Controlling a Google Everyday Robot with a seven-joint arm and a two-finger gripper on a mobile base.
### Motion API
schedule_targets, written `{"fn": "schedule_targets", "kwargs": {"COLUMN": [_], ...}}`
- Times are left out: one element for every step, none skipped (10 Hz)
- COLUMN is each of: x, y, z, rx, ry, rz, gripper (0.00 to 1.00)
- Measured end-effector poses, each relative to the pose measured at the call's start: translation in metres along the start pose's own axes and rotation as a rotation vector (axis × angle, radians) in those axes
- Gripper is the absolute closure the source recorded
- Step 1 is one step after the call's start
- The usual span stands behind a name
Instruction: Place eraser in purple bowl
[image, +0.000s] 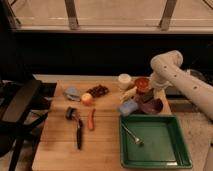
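Note:
The purple bowl (154, 106) sits on the wooden table (57, 145) near its right edge, just behind the green tray. My white arm reaches in from the right, bends and comes down. My gripper (147, 96) hangs dark at its end, right over the bowl's back-left rim. I cannot make out the eraser; whatever is at the gripper is hidden in shadow. A pale blue-grey block (127, 106) lies just left of the bowl.
Behind the gripper stand a small orange-red bowl (141, 83) and a white cup (124, 80). A green tray (155, 142) with a fork (133, 135) fills the front right. A carrot (91, 119), an orange (87, 98), dark grapes (98, 90) and a black-handled tool (78, 127) lie to the left.

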Motion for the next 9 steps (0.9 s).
{"fn": "schedule_targets", "kwargs": {"x": [-0.001, -0.004, -0.006, -0.008, -0.004, 0.001, -0.001, -0.002, -0.001], "y": [0.004, 0.009, 0.015, 0.021, 0.028, 0.035, 0.034, 0.032, 0.034], "z": [0.007, 0.013, 0.019, 0.024, 0.029, 0.032, 0.032, 0.032, 0.032], "rx": [-0.010, -0.026, -0.046, -0.065, -0.080, -0.092, -0.092, -0.090, -0.091], "ry": [-0.010, -0.023, -0.031, -0.041, -0.041, -0.038, -0.040, -0.041, -0.042], "rz": [0.009, 0.018, 0.030, 0.050, 0.079, 0.099, 0.098, 0.095, 0.098], "gripper": [0.36, 0.26, 0.20, 0.20, 0.20, 0.20, 0.20, 0.20, 0.20]}}
